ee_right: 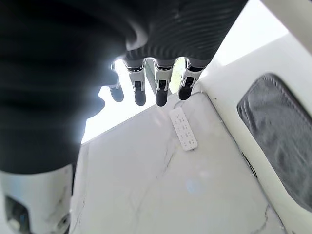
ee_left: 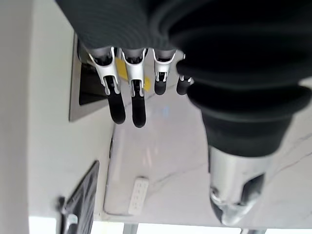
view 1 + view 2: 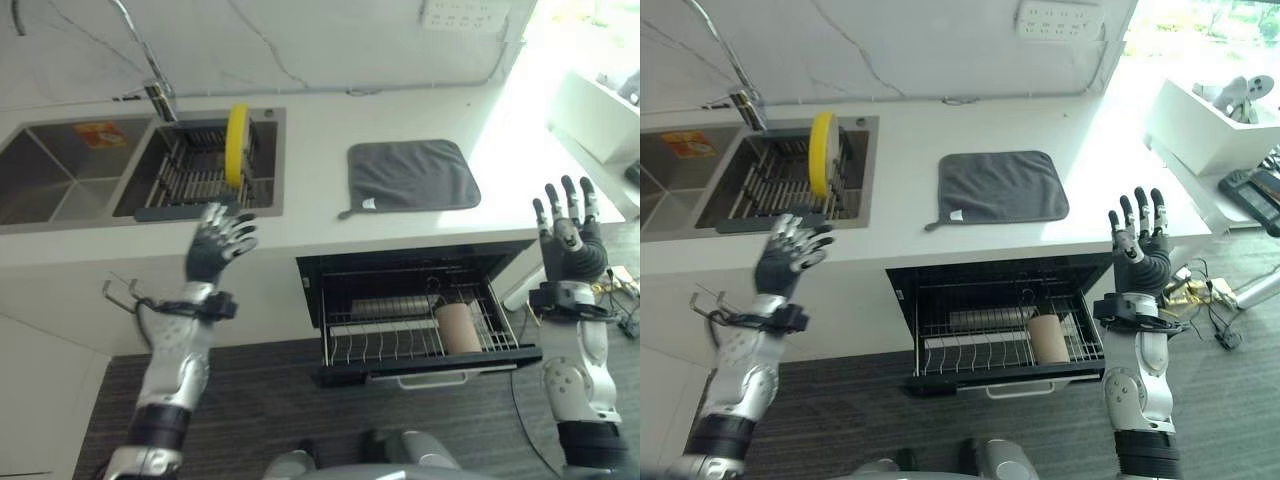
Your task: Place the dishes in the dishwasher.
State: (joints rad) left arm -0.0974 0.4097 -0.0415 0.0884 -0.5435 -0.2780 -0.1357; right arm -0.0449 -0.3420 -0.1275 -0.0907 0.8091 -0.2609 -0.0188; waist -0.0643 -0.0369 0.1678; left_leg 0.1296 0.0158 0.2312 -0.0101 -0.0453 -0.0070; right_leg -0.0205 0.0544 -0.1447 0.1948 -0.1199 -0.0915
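- Step: pre-grasp, I judge. Nothing picked up yet; both my hands are empty and raised in front of the table.
- Left hand (image 3: 222,243): fingers spread and relaxed, holding nothing. It hovers at the table's front edge, just short of the sink (image 3: 140,160).
- Right hand (image 3: 568,232): fingers straight and pointing up, holding nothing, off the table's right end, well apart from everything. Idle.
- Target: yellow plate (image 3: 237,143), standing on edge in the sink rack (image 3: 205,170). It's just beyond my left hand, past the fingertips, not touching.
- Dishwasher drawer (image 3: 420,330) is pulled open below the table, lower and to the right of my left hand, between both hands. Its wire rack already carries a tan cylindrical cup (image 3: 459,327); free slots sit left of it.
- Grey cloth (image 3: 412,175) lies flat on the table, right of the sink, clear of the path.
- Next move, as I read it: reach the left hand forward over the sink lip, pinch the plate's upper rim, lift it straight up out of the rack.
- Then swing it down and right into the drawer's empty slots.
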